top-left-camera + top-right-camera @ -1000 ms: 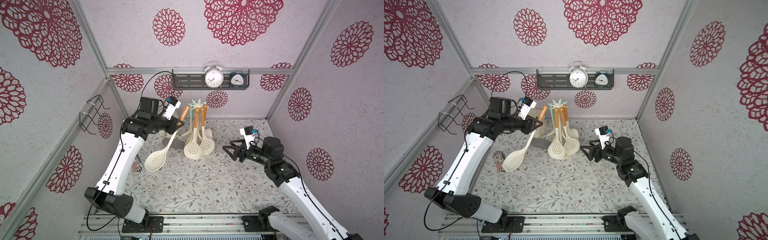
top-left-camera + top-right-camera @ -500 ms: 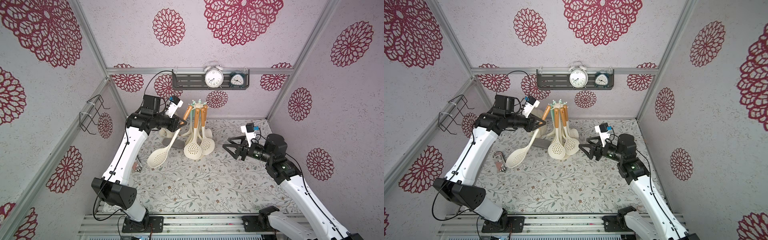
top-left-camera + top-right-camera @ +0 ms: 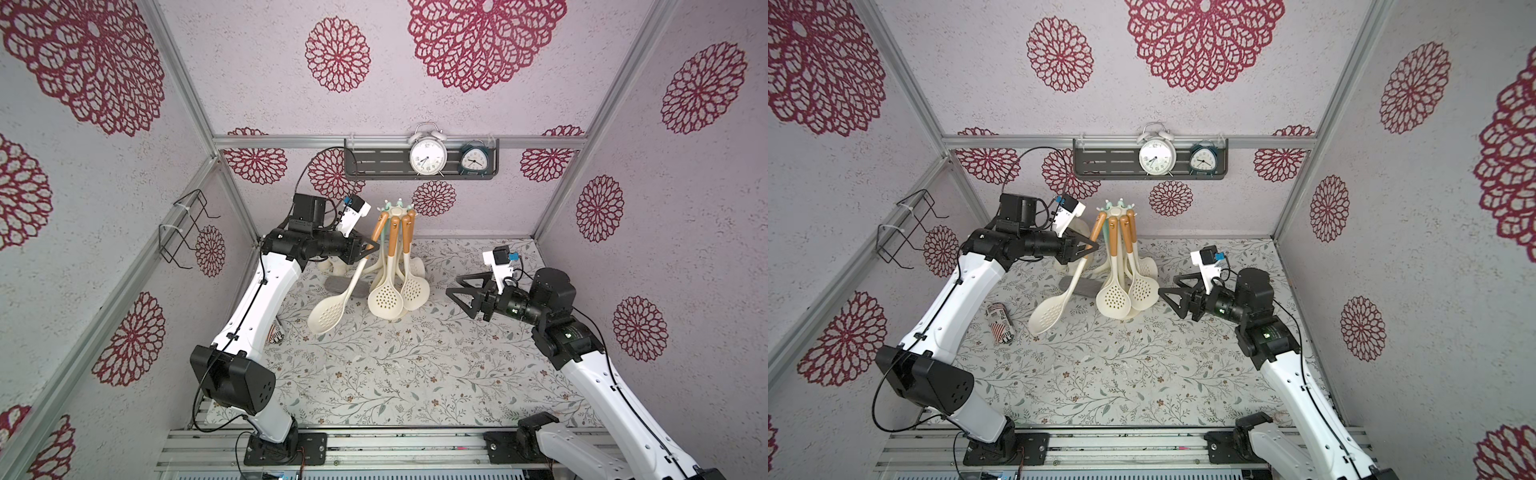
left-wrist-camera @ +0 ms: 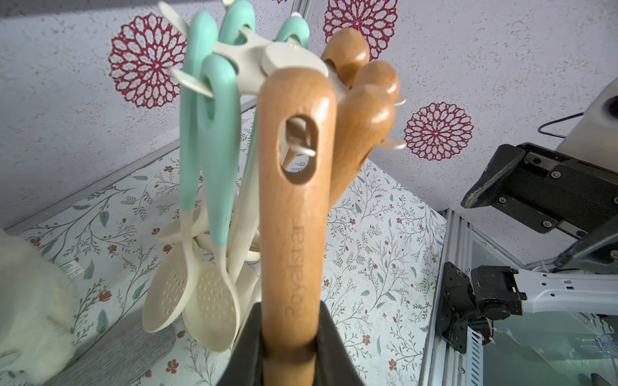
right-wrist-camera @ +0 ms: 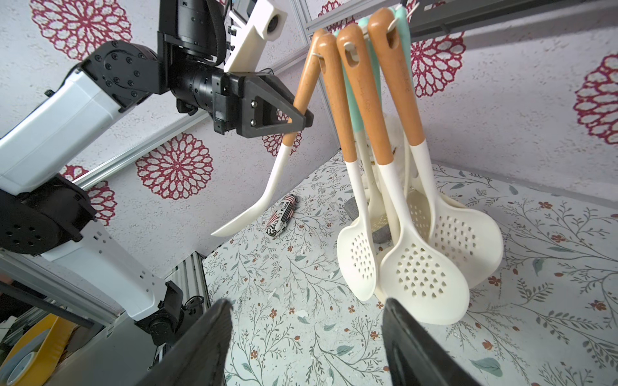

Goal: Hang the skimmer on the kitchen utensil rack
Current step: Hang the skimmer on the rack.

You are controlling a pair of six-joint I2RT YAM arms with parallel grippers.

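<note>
skimmer (image 3: 351, 282) hangs tilted in the left gripper (image 3: 374, 248), which is clenched on its wooden handle, top end at the kitchen utensil rack (image 3: 397, 208) crown. a hook (image 4: 301, 147) tip shows through the handle hole. best to seat it fully, lower, then let go. the right gripper (image 3: 453, 285) is released and holds nothing.
</note>
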